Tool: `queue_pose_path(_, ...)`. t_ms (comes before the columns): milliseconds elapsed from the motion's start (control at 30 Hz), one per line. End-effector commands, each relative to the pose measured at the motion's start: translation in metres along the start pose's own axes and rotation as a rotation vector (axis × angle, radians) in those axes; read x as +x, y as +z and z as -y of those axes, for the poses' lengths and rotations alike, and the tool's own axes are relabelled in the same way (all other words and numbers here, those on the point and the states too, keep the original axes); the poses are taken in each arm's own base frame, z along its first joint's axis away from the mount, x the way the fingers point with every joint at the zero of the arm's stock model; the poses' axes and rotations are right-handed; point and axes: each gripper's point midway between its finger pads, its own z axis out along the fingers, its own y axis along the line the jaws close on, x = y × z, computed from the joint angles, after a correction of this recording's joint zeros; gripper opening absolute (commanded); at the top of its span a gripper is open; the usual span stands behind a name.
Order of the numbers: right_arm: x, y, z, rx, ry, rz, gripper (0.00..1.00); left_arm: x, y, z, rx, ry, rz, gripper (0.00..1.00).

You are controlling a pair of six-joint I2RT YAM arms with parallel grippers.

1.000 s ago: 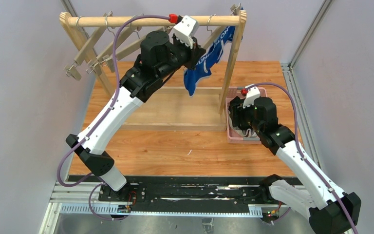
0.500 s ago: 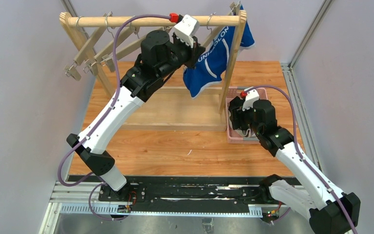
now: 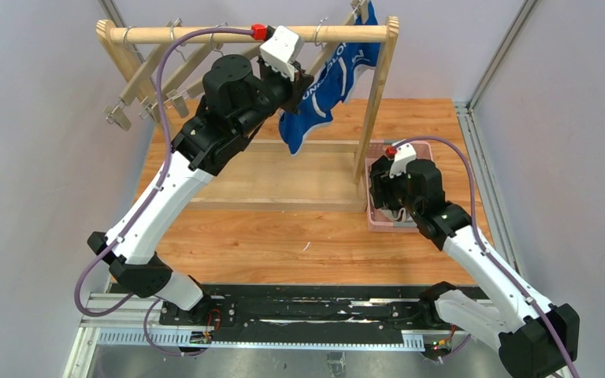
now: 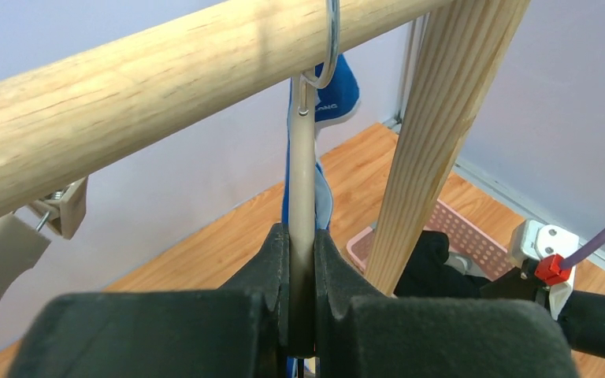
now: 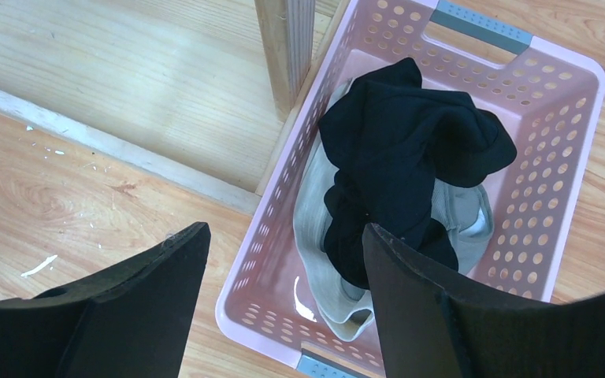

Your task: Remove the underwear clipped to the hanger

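Left claw (image 4: pixel 302 272) was up at the rack's top rail (image 4: pixel 150 94). Its fingers (image 4: pixel 272 260) were pressed together on the pale wooden bar of a hanger (image 4: pixel 302 173). The bar filled the gap between them and ran straight up out of the grip. Above the claw, the hanger's wire hook (image 4: pixel 329 55) looped over the rail. The rack's upright post (image 4: pixel 441 134) stood just to the claw's right.

Blue briefs (image 4: pixel 335 98) hung on the far side of the bar from the claw, with cloth showing past both edges of it. From the top view the white lettering was visible, and the cloth trailed down below the claw. Could not make out the clips, or whether they gripped the cloth.

Right claw (image 5: pixel 283 236) was low and pointed down, fingers spread wide, holding and touching nothing. A pink perforated basket (image 5: pixel 567 110) sat directly under and ahead of it. Inside, black briefs (image 5: pixel 410 142) were bunched on top of grey briefs (image 5: pixel 315 228). The foot of the post stood ahead of the claw, close against the basket's left wall.
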Motion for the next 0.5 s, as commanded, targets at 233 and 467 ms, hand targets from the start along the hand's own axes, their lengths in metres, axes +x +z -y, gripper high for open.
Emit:
queue_pose_path(233,-0.007,0.009,-0.010,-0.036,-0.008,0.023,0.73,-0.022,-0.042,-0.008,-0.025,0.007,0.083,0.00)
queue_pose_path(467,-0.008,0.015,-0.012,-0.043,-0.007,0.021,0.73,-0.010,-0.062,-0.013,-0.047,0.012,0.053,0.00)
